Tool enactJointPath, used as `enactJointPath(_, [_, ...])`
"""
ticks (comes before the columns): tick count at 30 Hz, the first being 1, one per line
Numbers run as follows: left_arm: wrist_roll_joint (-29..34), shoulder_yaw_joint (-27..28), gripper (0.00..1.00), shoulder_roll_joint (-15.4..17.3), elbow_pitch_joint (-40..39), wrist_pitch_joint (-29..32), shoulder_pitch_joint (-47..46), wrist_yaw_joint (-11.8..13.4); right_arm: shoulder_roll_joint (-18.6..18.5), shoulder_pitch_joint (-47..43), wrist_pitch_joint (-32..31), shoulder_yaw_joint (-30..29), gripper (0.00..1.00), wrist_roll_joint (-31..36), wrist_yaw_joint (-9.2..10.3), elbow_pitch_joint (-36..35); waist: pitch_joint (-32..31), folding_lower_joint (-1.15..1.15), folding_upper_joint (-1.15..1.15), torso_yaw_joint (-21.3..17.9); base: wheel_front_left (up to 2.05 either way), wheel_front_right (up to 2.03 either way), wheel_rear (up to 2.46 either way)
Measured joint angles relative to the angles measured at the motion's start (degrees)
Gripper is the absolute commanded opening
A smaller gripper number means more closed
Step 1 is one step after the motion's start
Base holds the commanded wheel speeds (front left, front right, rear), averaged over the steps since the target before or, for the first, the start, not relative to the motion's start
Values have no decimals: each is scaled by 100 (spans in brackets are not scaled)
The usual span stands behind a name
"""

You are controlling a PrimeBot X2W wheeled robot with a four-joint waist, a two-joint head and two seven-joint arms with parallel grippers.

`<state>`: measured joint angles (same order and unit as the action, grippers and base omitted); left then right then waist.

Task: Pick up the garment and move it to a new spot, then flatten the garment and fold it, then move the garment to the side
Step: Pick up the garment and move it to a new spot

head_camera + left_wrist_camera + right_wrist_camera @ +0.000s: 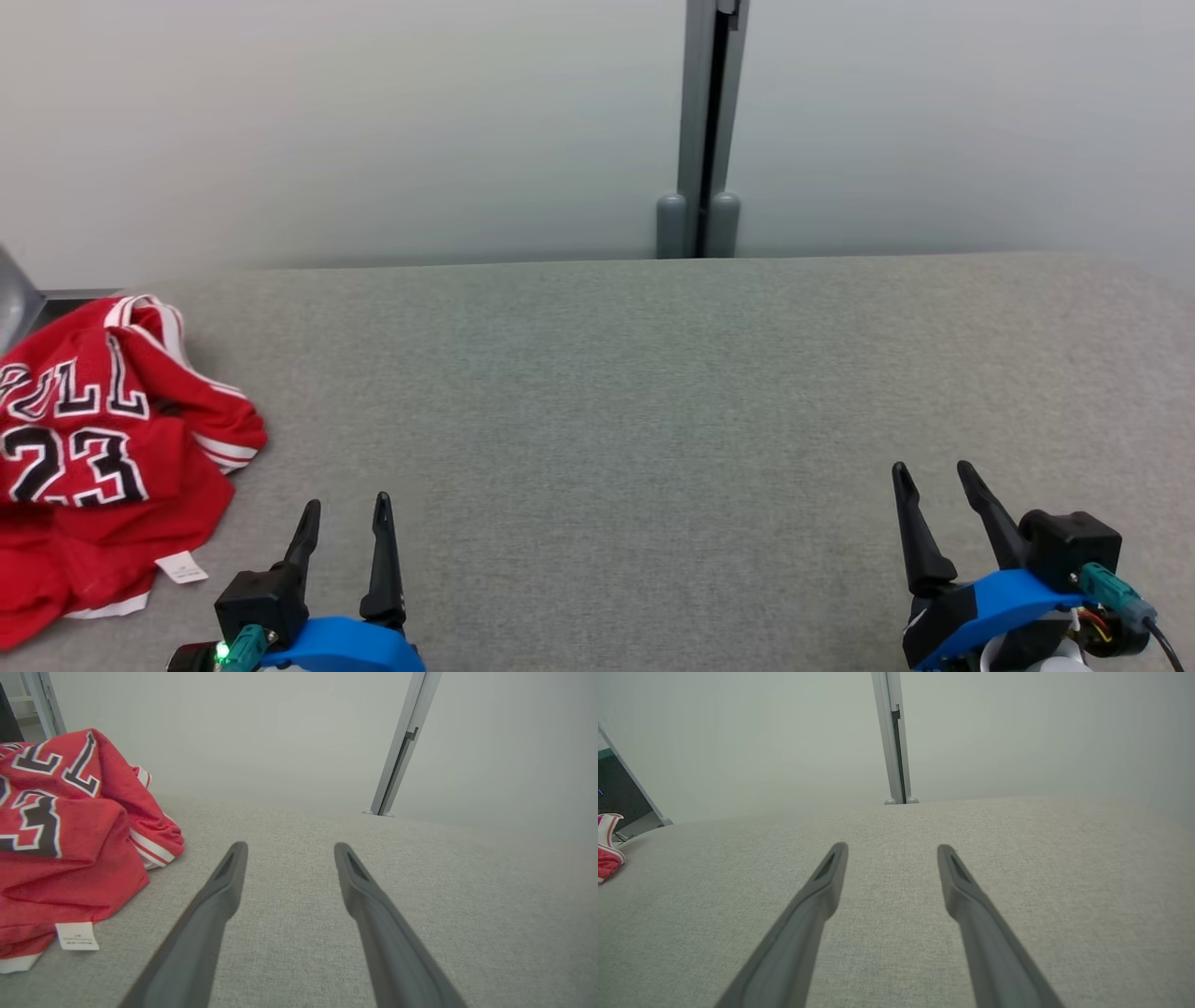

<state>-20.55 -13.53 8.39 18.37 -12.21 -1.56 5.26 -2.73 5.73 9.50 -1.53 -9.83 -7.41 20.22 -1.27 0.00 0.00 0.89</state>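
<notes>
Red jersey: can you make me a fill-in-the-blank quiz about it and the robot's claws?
1. The crumpled jersey bears the number ____.
2. It lies on a ____ fabric surface.
3. The left claw and the right claw both stand ____, holding nothing.
4. The jersey lies nearer the ____ claw.
Missing words: 23; grey; open; left.
</notes>
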Motion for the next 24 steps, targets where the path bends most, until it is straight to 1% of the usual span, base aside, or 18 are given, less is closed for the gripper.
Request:
enactJointPath(4, [5, 4, 100, 24, -10, -9, -1, 30, -1, -10, 43, -33, 100, 9, -1, -14, -54, 0, 0, 263, 0, 0, 0])
enactJointPath(9, [13, -13, 100, 73, -79, 22, 12, 73, -1, -84, 69, -74, 100, 7, -1, -13, -181, 0, 0, 848, 0, 0, 0])
enactJointPath(16, [-4, 68, 100, 260, -263, 87, 146, 135, 1, -73, 125, 40, 100, -97, -2, 18, -196, -1, 0, 1689, 0, 0, 0])
enactJointPath(21, [-23, 124, 100, 323, -413, 129, 204, 188, 1, -42, 170, 145, 100, -156, -2, 74, -114, -1, 0, 2174, 0, 0, 0])
enactJointPath(24, [-52, 122, 100, 334, -487, 151, 244, 209, 1, -7, 176, 181, 100, -160, -2, 103, -36, 0, 0, 2385, 0, 0, 0])
